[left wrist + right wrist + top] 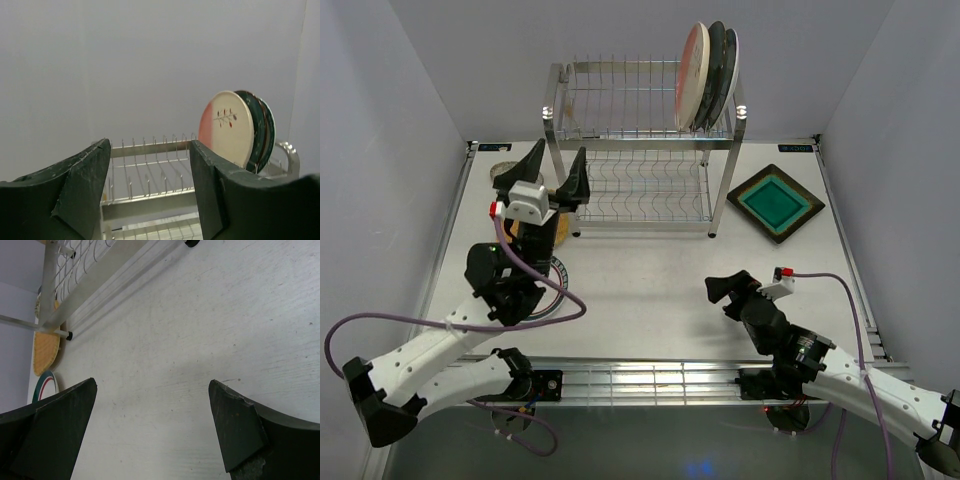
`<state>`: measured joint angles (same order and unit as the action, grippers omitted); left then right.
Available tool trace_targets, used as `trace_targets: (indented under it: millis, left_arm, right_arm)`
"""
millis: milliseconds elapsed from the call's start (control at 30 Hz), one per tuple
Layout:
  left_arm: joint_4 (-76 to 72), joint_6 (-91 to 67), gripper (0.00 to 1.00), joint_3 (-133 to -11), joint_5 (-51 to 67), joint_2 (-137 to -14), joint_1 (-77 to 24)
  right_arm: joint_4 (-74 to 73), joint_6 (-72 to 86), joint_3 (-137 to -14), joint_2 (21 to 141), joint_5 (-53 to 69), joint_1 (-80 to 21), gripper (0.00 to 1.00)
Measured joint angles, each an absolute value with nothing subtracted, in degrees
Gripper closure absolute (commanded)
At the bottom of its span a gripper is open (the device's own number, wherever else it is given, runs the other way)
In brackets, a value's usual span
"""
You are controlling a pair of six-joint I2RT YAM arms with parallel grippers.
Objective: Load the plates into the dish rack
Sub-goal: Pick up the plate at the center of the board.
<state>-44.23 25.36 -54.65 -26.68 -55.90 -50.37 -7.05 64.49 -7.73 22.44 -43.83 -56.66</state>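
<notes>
Loading of dish rack [640,150]: partial.
Jaws wide, empty, on right gripper [722,289] and left gripper [556,165]. On table [650,285], teal-centred square plate [775,203] flat beside rack; three plates [708,75] upright at upper tier's right end.

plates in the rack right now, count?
3. All stand on edge at the right end of the dish rack's top tier: pink-cream plate leftmost, dark plate in the middle, dark-rimmed plate rightmost. Lower tier shows none.
</notes>
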Motion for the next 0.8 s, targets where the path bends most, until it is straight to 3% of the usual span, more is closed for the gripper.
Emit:
trace_targets:
  millis: [200, 333, 800]
  left_arm:
    - [-35.4, 28.2, 0.17, -43.2, -22.0, -40.4, -50.3]
    - [-29.5, 30.6, 0.04, -36.2, -19.2, -32.7, -50.3]
    - [8.0, 35.8, 0.02, -27.1, -14.6, -24.2, -50.4]
  right_arm:
    - [-7.1, 61.2, -8.8, 23.9, -41.8, -56.7, 0.02]
    - [-6.3, 58.8, -9.0, 25.3, -39.7, -56.7, 0.02]
    - [2.9, 54.5, -7.6, 30.9, -33.2, -56.7, 0.02]
